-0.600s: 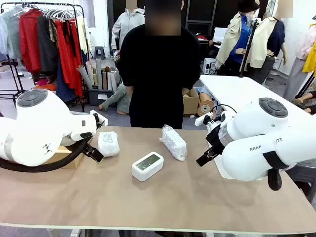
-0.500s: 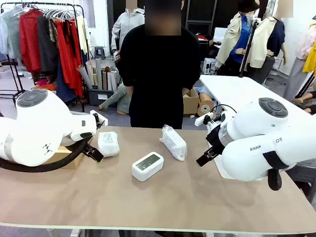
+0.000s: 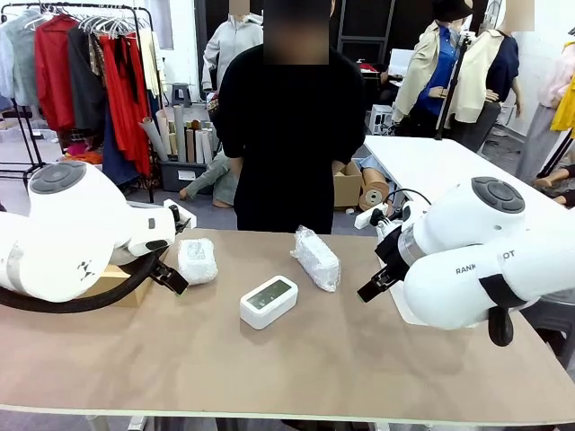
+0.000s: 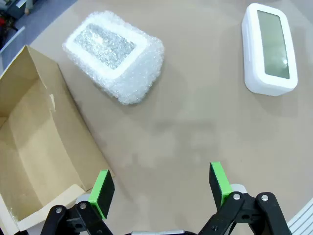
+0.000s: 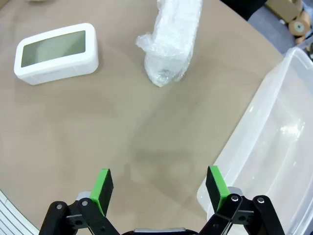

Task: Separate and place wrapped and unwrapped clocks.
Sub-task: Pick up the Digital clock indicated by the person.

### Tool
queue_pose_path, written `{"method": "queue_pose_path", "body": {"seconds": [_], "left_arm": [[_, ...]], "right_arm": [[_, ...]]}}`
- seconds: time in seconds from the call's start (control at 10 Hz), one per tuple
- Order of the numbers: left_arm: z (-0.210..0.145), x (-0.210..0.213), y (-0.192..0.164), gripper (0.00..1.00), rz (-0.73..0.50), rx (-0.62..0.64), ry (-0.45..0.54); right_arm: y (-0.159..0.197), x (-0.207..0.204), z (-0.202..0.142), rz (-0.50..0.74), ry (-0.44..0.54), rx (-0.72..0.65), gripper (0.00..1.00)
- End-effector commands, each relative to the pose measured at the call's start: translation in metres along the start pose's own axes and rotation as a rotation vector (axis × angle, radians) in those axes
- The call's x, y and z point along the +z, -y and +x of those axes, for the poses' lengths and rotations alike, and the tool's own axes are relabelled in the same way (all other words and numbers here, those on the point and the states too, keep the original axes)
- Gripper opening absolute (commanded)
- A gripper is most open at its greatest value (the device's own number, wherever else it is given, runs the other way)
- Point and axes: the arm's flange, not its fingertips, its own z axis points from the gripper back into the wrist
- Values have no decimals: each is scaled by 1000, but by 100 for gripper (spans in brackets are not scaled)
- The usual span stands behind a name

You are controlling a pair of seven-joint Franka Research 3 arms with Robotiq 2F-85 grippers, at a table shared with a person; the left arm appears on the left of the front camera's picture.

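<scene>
At far left we see the cardboard box lying open on the surface. Beside it our left end effector hangs with fingers spread wide, holding nothing. One wrapped clock lies near the box. The bare white clock sits mid-surface, screen up. It lies apart from the second wrapped clock, which is farther toward the person. Our right end effector hovers open and empty next to the clear tub.

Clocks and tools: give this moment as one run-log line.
left tool open, empty | right tool open, empty | bare clock, two wrapped clocks on table
</scene>
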Motion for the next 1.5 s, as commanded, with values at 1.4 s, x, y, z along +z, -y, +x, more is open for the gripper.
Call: {"method": "queue_pose_path", "body": {"seconds": [1.4], "left_arm": [[0, 0, 0, 100, 0, 0, 0]], "right_arm": [[0, 0, 0, 0, 0, -1, 100]]}}
